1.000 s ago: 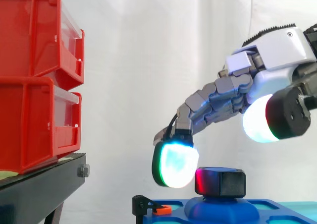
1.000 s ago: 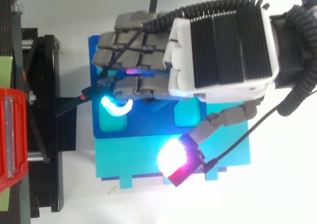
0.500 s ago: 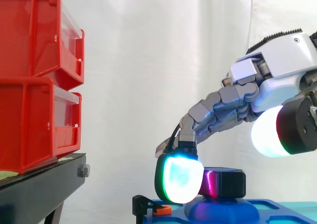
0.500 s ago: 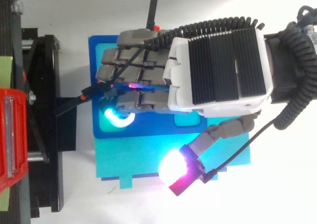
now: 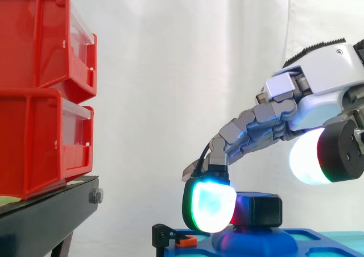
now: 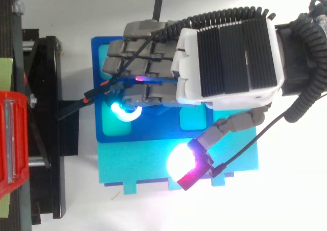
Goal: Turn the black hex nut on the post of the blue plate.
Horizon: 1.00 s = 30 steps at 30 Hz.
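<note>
Before a white curtain [image 5: 170,69], the black hex nut [image 5: 260,210] sits on the blue plate's [image 5: 315,245] raised post. The hand [image 5: 324,75] reaches down with fingers extended and gripping nothing. One glowing fingertip [image 5: 209,207] touches the nut's side facing the red bins [image 5: 40,92], and the thumb is held well apart.

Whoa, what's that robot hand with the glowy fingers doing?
The robot hand is reaching down to a black nut that sits on top of the blue plate. One glowing fingertip is low beside the nut and looks to be touching its side. The thumb is up in the air, away from the nut, so the hand is not gripping it. The red bins stand off to one side.
</note>
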Each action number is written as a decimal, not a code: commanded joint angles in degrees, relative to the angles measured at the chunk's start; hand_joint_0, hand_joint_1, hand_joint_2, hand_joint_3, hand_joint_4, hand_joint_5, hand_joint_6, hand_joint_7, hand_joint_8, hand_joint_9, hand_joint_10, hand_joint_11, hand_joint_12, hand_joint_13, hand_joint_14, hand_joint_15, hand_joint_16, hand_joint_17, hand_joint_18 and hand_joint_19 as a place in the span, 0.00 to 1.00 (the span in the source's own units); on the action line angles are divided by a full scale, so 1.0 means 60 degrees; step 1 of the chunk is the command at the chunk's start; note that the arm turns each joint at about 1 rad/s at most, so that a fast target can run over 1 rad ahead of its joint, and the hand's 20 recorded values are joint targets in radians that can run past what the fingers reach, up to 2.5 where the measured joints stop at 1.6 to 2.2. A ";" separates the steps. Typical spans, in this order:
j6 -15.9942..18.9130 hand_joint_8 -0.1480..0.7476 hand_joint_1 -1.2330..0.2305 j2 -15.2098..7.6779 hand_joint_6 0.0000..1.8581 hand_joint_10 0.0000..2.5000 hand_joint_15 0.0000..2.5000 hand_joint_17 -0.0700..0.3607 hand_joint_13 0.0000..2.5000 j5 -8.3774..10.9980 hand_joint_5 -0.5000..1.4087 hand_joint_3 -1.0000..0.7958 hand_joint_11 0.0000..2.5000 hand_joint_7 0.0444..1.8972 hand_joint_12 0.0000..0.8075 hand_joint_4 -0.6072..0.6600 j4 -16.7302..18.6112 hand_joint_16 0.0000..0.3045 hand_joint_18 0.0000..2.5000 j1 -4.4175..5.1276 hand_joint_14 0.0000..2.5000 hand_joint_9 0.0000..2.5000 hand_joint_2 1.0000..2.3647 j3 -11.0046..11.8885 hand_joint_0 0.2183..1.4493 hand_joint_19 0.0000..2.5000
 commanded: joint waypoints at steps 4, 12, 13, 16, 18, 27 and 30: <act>-0.0042 0.44 0.58 0.0002 0.27 0.00 0.03 0.46 0.03 -0.0237 0.15 0.28 0.00 0.40 0.47 0.65 0.0018 0.19 0.00 -0.0156 0.00 0.09 0.00 0.0000 0.16 0.12; -0.0115 0.44 0.58 0.0002 0.27 0.00 0.04 0.46 0.03 -0.0559 0.15 0.28 0.00 0.40 0.47 0.65 0.0032 0.19 0.00 -0.0331 0.00 0.09 0.00 0.0000 0.16 0.12; -0.0130 0.44 0.58 -0.0013 0.27 0.00 0.03 0.46 0.03 -0.0603 0.16 0.28 0.00 0.40 0.47 0.65 0.0047 0.19 0.00 -0.0361 0.00 0.09 0.00 0.0000 0.16 0.12; -0.0130 0.44 0.58 -0.0013 0.27 0.00 0.03 0.46 0.03 -0.0647 0.15 0.28 0.00 0.40 0.47 0.65 0.0003 0.19 0.00 -0.0375 0.00 0.09 0.00 0.0000 0.16 0.12; -0.0130 0.44 0.58 -0.0013 0.27 0.00 0.03 0.46 0.03 -0.0705 0.15 0.28 0.00 0.40 0.47 0.65 0.0003 0.19 0.00 -0.0434 0.00 0.09 0.00 -0.0015 0.16 0.12; -0.0130 0.44 0.58 0.0002 0.27 0.00 0.04 0.46 0.03 -0.0866 0.15 0.28 0.00 0.40 0.47 0.65 -0.0012 0.19 0.00 -0.0566 0.00 0.09 0.00 0.0000 0.16 0.12; -0.0130 0.44 0.58 0.0002 0.27 0.00 0.03 0.46 0.03 -0.0866 0.15 0.28 0.00 0.40 0.47 0.65 -0.0012 0.19 0.00 -0.0580 0.00 0.09 0.00 -0.0015 0.17 0.12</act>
